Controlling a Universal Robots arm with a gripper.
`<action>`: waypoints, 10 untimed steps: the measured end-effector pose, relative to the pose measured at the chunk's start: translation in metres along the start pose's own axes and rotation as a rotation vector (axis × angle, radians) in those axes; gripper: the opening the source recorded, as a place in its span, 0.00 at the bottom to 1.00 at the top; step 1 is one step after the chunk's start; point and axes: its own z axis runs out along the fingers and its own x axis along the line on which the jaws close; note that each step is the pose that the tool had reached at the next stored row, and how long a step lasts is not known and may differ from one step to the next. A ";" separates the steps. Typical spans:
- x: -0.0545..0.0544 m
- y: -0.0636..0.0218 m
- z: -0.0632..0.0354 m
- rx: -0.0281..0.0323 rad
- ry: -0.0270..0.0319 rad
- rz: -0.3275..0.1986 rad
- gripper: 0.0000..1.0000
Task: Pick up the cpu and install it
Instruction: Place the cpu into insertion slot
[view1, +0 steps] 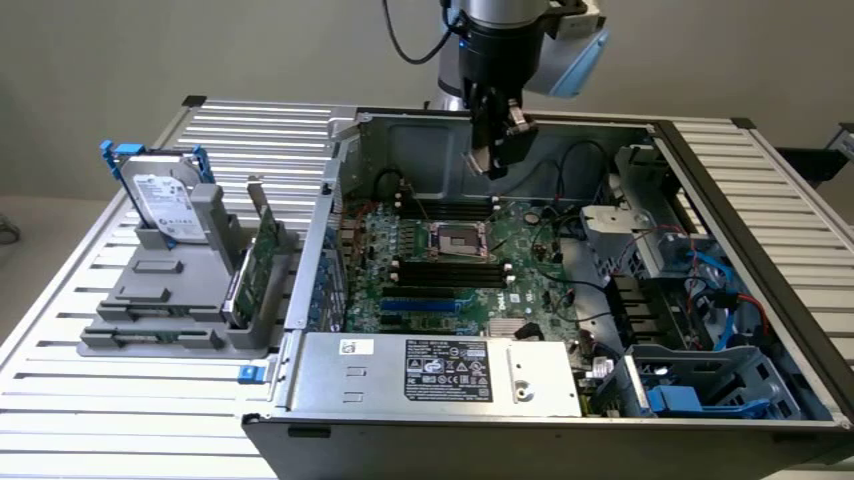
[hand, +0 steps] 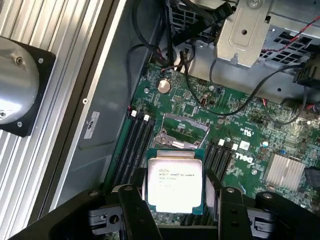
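- The two black fingers (hand: 134, 207) of the gripper (hand: 179, 200) are closed on the cpu (hand: 175, 182), a small flat square chip with a dull silver metal top and a thin green rim. They pinch it by two opposite edges.
- The cpu hangs flat in the air above the green motherboard (hand: 235, 125), apart from the dark square socket with a metal frame (hand: 182, 131), which lies open and empty.
- The step in hand looks like carrying the chip to the socket. It goes well if the chip stays level, its edges are squared to the frame, and it is centred without sliding across the contacts.
- The wrist view gives the grip itself, the print on the chip's top and how its edges line up with the socket.
- The exterior view adds height: the gripper (view1: 498, 150) sits about level with the rim of the open grey metal computer case (view1: 441, 400). It also shows the upright silver hard drive with blue handles (view1: 167, 205), outside the case on the exterior view's left.
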 end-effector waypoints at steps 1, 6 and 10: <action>0.000 0.0000 0.0002 0.0043 0.0001 0.013 0.55; 0.000 -0.0001 0.0015 0.0287 0.0015 0.079 0.55; 0.000 -0.0003 0.0024 0.0486 0.0027 0.132 0.55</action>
